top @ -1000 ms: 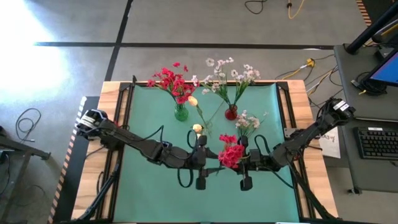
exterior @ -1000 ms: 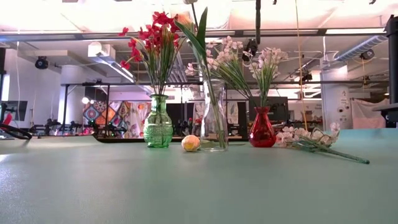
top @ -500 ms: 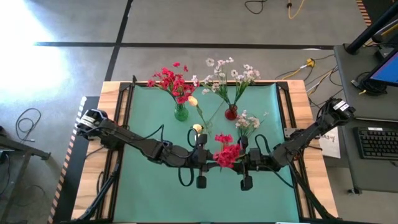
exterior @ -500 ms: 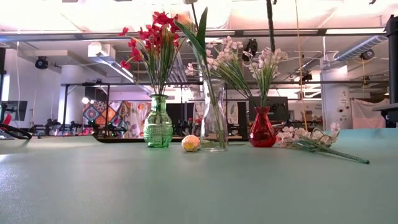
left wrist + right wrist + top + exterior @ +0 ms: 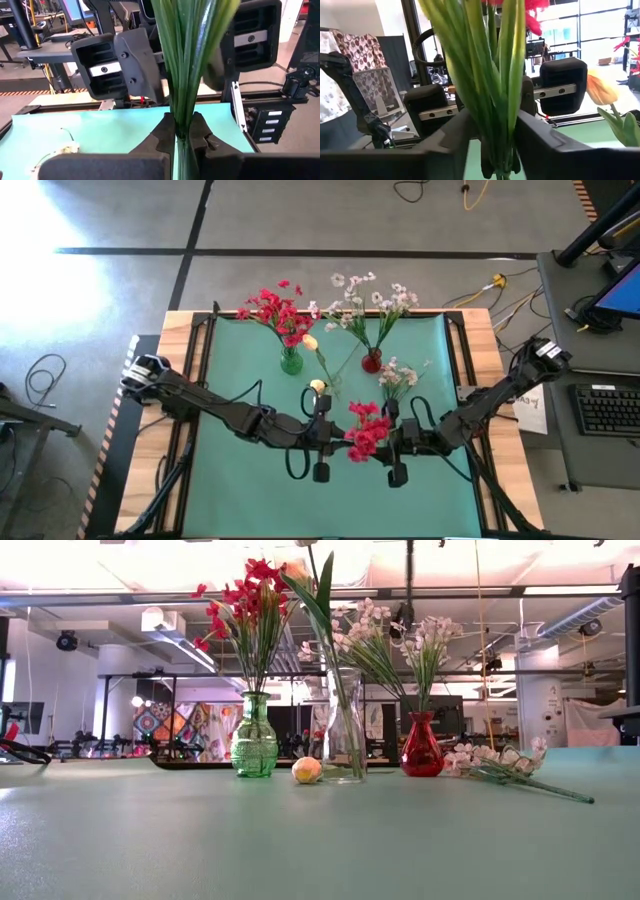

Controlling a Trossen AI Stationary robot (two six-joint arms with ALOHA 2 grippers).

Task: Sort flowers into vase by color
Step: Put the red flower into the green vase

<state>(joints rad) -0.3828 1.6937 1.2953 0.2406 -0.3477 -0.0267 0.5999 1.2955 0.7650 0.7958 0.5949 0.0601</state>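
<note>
A bunch of red flowers (image 5: pixel 366 430) hangs in the air over the middle of the green mat, between my two grippers. My left gripper (image 5: pixel 338 435) is shut on its green stems (image 5: pixel 182 75). My right gripper (image 5: pixel 392 438) is open. Its fingers (image 5: pixel 540 137) stand on either side of the same stems (image 5: pixel 492 100). A green vase (image 5: pixel 291 362) holds red flowers, a red vase (image 5: pixel 371 362) holds white ones, and a clear vase (image 5: pixel 345 740) holds a cream rosebud. A white spray (image 5: pixel 398 375) and a loose rosebud (image 5: pixel 317 386) lie on the mat. My left gripper pinches the bundle of green stems (image 5: pixel 183 122) between its two fingertips (image 5: pixel 166 131). The fingers come in level from the table's left side and lie across the stems. The stems stand upright, and the bunch is lifted clear of the mat.
The three vases stand in a row across the far half of the mat (image 5: pixel 240 480). The white spray (image 5: pixel 500 765) lies to the right of the red vase (image 5: pixel 422 745). The loose rosebud (image 5: pixel 306 770) lies beside the clear vase. A desk with a keyboard (image 5: pixel 608 408) stands at the right.
The red bunch has shifted a little toward the table's left and near edges between the two grippers, staying upright and clear of the mat. In the low view its hanging stem swung right and then back left.
</note>
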